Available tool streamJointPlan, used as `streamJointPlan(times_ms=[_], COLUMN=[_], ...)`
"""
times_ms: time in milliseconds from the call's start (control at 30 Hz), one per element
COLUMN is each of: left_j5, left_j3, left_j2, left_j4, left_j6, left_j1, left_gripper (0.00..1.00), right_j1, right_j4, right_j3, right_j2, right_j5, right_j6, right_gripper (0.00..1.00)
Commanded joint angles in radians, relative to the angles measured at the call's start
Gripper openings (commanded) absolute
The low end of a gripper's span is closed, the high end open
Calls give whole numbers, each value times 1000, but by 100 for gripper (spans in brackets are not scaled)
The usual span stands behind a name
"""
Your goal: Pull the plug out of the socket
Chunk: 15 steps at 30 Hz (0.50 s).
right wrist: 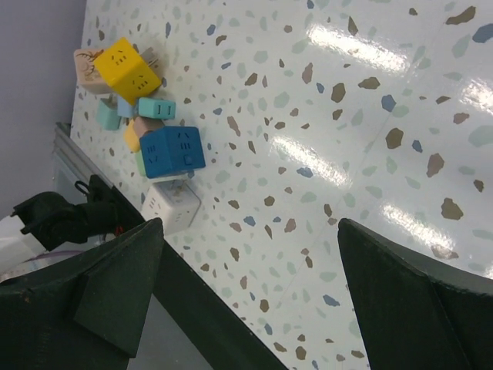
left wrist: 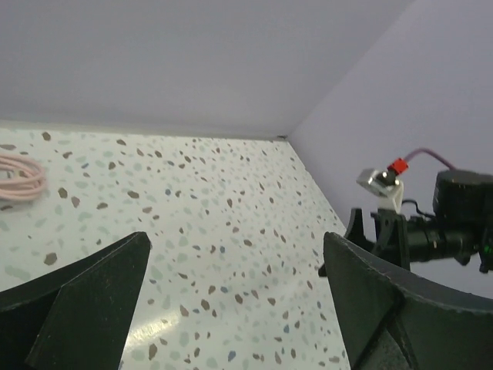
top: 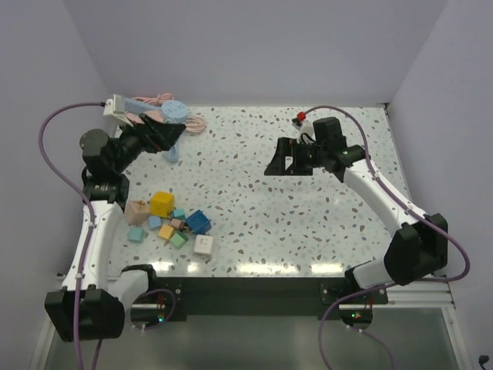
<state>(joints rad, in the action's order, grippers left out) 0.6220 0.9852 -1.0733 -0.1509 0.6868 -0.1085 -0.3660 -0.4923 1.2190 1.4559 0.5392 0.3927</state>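
Observation:
A pale-blue socket strip [top: 119,108] lies at the back left corner, with a coiled pink cable [top: 192,122] and a round blue piece [top: 176,111] beside it. The coil's edge shows in the left wrist view as the pink cable [left wrist: 19,176]. A bundled pale-blue cable lies on the table just in front of my left gripper [top: 179,132]. My left gripper [left wrist: 236,239] is open with only tabletop between its fingers. My right gripper [top: 271,166] hovers mid-table, and the right wrist view shows it [right wrist: 250,223] open and empty.
Several coloured cube sockets sit near the front left: a yellow cube [right wrist: 127,69], a blue cube [right wrist: 171,150] and a white cube [right wrist: 171,206]. The same pile [top: 166,220] shows from above. The right arm [left wrist: 454,223] appears in the left wrist view.

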Motion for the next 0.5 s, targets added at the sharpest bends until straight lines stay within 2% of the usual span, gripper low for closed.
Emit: streamJointPlan(times_ms=[0,133,267,433,467], left_j5=[57,44,-43,-117,-178], left_j3=[-81,-131,-115,-93,-83], left_j2=[68,191,226,269,274], left_j4=[70,103,252,312,354], left_j6=[-72,-64,-116,-142,-157], left_j1=[49,67,99,183,196], left_gripper=[100,100,100,100,100], right_j1=[1,1,-1,2,1], right_j4=[-69,-132,-187,-212,-195], right_j3=[37,42,31,-7,-19], right_j2=[-84,-163,-250,-334,-353], right_j5=[-83,-152,-183,-193,-193], right_j6=[-43,-57,-40,8,32], right_gripper=[99,99,99,99,99])
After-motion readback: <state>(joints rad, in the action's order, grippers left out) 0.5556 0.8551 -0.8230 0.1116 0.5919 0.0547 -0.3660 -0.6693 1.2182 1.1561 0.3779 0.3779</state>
